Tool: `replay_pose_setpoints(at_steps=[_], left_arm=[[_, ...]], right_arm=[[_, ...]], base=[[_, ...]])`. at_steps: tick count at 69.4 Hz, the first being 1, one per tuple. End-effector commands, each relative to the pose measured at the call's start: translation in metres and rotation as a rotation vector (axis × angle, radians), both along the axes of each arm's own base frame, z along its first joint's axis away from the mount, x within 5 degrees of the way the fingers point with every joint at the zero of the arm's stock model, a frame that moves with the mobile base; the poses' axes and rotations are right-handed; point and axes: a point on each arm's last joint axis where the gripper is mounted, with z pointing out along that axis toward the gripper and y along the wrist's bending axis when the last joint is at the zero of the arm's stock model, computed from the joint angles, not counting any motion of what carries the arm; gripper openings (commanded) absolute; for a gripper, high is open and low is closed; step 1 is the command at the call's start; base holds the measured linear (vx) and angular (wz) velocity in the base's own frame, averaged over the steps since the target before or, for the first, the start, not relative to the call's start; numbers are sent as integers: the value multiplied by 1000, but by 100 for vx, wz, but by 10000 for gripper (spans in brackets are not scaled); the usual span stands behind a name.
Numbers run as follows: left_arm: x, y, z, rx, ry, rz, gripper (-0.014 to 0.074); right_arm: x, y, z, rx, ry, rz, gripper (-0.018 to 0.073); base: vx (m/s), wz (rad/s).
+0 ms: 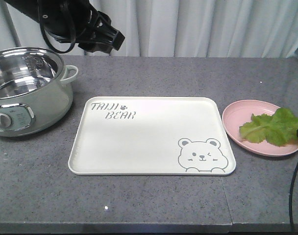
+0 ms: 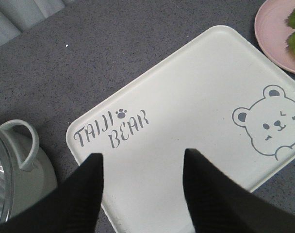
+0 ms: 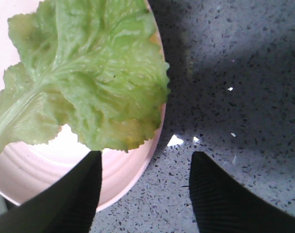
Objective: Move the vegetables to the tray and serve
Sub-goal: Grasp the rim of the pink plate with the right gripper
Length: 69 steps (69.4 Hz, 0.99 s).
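1. Locates leaf (image 1: 272,128) flat on plate (image 1: 242,117), at far right of counter (image 1: 154,73); pale rib visible in right wrist view, ruffled edge reaching plate rim on one side.
2. Finds no part of leaf on tray (image 1: 151,142).
3. Places tray at centre of counter, flat, with grey lettering at one corner and bear face at the opposite corner.
4. Puts plate just beside right edge of tray, with a narrow gap between.
5. Notes pot (image 1: 26,88), steel-lined, left of tray and apart from it, side handle toward tray.
6. Finds left gripper (image 2: 142,155) raised above pot side of counter, looking down on lettered end of tray; fingers spread wide, nothing between them.
7. Finds right gripper (image 3: 146,156) low over plate edge, one finger above plate rim, the other above bare counter; fingers spread wide, nothing gripped.
8. Shows leaf edge just ahead of right gripper's plate-side finger; cannot tell contact.
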Motion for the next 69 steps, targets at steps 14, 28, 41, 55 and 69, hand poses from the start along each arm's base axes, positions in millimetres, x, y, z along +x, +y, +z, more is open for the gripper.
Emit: replay_pose_setpoints(at_steps=[14, 28, 41, 55, 69], left_arm=[[-13, 7, 22, -53, -73, 2, 356], [-13, 7, 22, -53, -73, 2, 356], [-13, 7, 22, -53, -73, 2, 356], [-13, 7, 22, -53, -73, 2, 356], [-13, 7, 22, -53, -73, 2, 356]], right_arm=[[4, 0, 14, 1, -57, -11, 390], [10, 9, 12, -7, -71, 16, 388], [19, 24, 5, -3, -61, 34, 374], [21, 24, -3, 4, -29, 33, 329], [19, 22, -4, -27, -6, 50, 175]], base=[[0, 0], [0, 0], [0, 0], [0, 0], [0, 0]])
